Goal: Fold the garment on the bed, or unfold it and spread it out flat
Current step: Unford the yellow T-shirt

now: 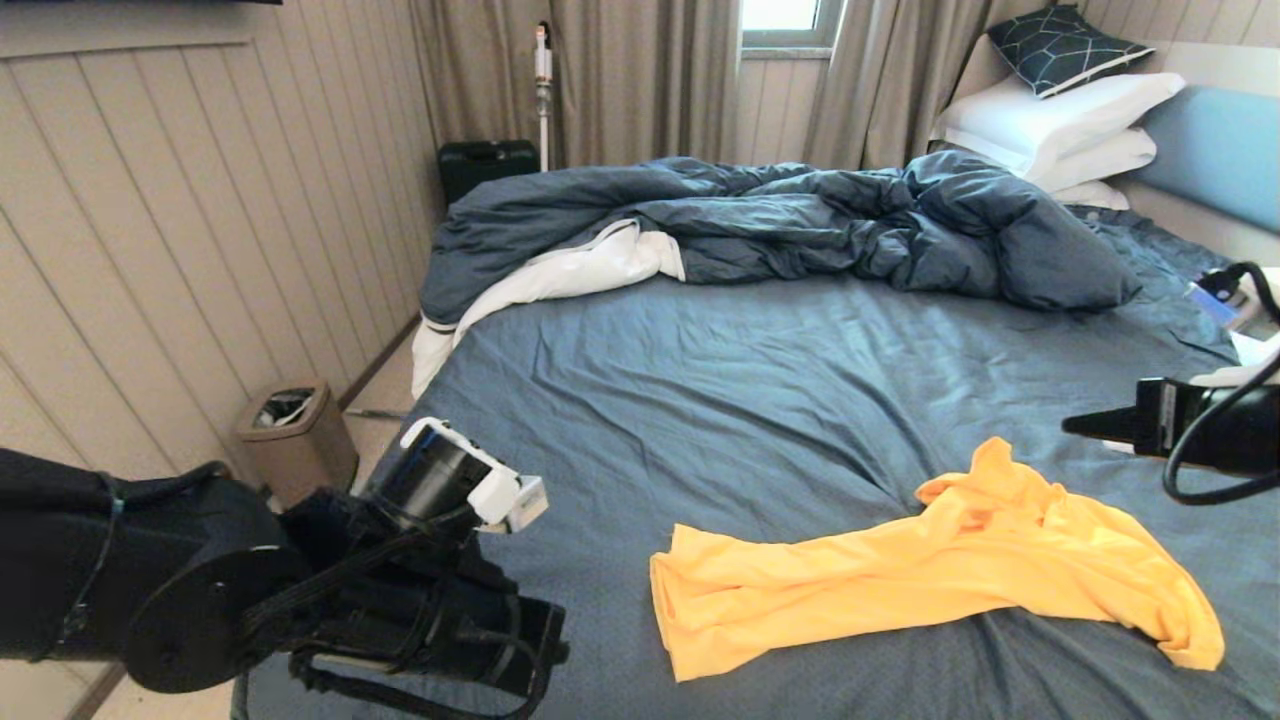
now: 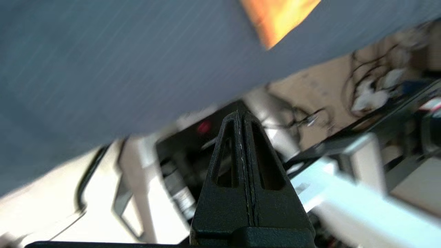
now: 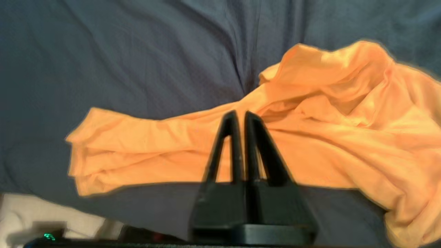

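Observation:
The garment [image 1: 930,560] is a bright yellow T-shirt lying bunched in a long crumpled band on the near right part of the bed [image 1: 750,380]. In the right wrist view the garment [image 3: 327,137] fills the middle, on the dark blue sheet. My right gripper [image 1: 1072,425] hangs above the bed just beyond the shirt's right end, pointing left. It is shut with nothing between its fingers [image 3: 256,137]. My left gripper [image 2: 240,115] is shut and empty, held off the bed's near left corner. A corner of the garment [image 2: 275,17] shows a short way ahead of it.
A rumpled blue duvet [image 1: 780,220] with white underside lies across the far half of the bed. White pillows [image 1: 1060,120] are stacked at the headboard on the right. A small bin [image 1: 295,435] and a black case [image 1: 487,165] stand by the panelled wall on the left.

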`<state>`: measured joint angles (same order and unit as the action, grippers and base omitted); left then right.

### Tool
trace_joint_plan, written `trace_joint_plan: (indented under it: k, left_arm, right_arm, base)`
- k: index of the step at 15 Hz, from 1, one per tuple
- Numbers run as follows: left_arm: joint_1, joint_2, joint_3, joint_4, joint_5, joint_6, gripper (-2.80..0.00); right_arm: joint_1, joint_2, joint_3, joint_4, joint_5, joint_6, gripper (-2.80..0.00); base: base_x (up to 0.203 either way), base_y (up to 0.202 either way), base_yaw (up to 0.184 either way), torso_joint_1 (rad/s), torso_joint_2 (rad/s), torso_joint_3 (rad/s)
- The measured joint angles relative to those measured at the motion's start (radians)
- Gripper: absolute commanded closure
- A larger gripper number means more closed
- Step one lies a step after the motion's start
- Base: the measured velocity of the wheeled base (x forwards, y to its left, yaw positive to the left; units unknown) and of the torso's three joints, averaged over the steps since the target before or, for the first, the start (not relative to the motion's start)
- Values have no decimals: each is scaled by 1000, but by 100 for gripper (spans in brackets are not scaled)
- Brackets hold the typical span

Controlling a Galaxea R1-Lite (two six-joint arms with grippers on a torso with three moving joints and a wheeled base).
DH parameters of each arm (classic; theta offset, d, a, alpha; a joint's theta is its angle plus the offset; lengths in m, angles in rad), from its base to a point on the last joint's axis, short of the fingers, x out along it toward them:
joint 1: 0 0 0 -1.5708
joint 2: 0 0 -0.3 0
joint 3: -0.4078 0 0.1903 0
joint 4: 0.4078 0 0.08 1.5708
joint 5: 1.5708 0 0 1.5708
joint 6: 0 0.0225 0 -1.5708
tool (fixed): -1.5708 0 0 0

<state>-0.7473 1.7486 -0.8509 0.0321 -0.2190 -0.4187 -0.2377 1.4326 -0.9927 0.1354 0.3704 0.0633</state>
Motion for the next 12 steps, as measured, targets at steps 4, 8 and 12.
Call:
trace_joint_plan:
  k: [4, 8, 12]
  left_arm:
    - [-67, 79, -102, -14, 5, -71, -280]
    - [-96, 167, -172, -28, 15, -91, -280]
    - [-143, 262, -253, -54, 18, -123, -280]
  right_arm:
    - [-2, 11, -10, -3, 0, -2, 0]
    - [-4, 17, -11, -9, 0, -4, 0]
    - [-6, 23, -13, -10, -1, -4, 0]
  base:
    - [0, 0, 0, 0, 0, 0]
    - [0, 0, 0, 0, 0, 0]
    - [0, 0, 0, 0, 0, 0]
